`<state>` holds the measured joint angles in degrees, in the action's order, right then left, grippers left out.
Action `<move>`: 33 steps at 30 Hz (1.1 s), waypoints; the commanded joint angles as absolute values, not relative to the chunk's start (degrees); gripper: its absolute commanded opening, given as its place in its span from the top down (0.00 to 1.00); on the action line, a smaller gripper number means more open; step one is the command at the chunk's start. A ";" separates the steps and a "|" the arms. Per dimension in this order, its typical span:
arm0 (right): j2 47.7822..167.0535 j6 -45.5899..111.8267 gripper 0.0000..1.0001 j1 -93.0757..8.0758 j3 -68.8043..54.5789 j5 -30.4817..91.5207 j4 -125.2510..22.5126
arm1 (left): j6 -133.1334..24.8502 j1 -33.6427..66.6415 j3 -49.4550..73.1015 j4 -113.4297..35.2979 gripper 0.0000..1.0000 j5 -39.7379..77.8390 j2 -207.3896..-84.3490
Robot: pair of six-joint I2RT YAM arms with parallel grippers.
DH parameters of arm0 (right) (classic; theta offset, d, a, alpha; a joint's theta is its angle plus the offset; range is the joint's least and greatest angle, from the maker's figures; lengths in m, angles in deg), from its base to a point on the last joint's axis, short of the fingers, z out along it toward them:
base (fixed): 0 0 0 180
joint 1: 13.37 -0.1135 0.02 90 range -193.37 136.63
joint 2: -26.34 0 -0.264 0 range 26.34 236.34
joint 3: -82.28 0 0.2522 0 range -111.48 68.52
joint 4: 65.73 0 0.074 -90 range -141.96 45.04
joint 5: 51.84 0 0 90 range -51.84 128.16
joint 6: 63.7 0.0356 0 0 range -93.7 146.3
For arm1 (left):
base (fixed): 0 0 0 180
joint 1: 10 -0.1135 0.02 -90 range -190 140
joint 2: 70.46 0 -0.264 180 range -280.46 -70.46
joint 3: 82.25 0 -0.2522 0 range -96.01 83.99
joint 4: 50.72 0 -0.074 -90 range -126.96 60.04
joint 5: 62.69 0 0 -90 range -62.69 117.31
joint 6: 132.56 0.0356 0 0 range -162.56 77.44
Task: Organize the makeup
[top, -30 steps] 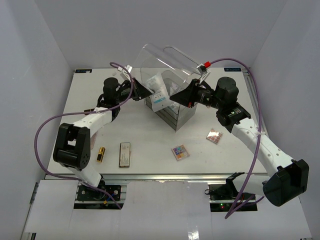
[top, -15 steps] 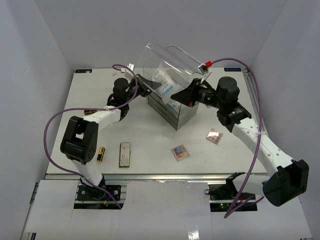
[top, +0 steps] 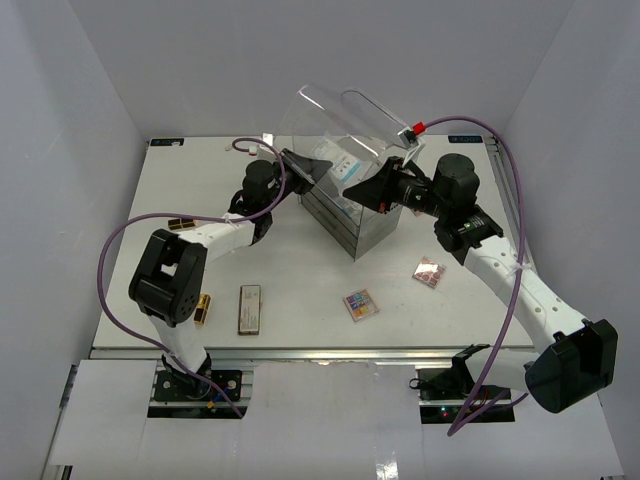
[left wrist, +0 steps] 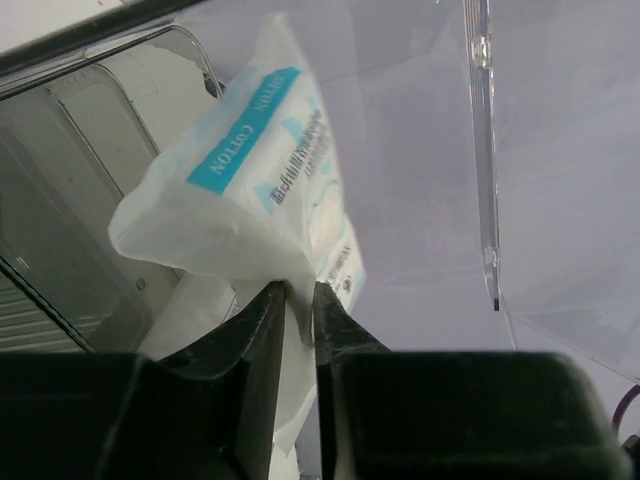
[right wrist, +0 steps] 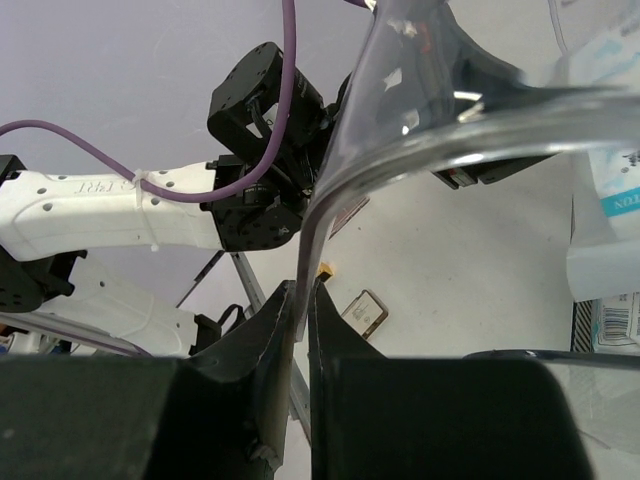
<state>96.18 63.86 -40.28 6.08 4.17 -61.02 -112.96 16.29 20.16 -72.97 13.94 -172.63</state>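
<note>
Sachet (left wrist: 255, 190) is standing straight ahead of the left tool (left wrist: 298, 300), corner pinched, poised over the box (top: 345, 225) while the right tool (right wrist: 300, 300) is clamping the lid (top: 350, 120) raised.

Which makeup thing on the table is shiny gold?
The gold lipstick tube, lying near the table's front left edge beside the long beige-brown palette. The multicolour square palette and pinkish square palette are flat squares, not gold.

Both grippers meet at the clear drawer box (top: 345, 215), the right gripper (top: 352, 190) holding its raised lid (top: 345, 120).
</note>
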 commanded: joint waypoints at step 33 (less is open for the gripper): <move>92.78 61.35 0.85 -39.33 6.97 3.91 -66.38 | -103.32 10.48 56.29 -63.63 0.02 10.78 -133.77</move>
<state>94.78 63.41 -39.48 8.30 3.62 -61.65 -105.64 11.21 56.44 -61.87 11.96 -137.41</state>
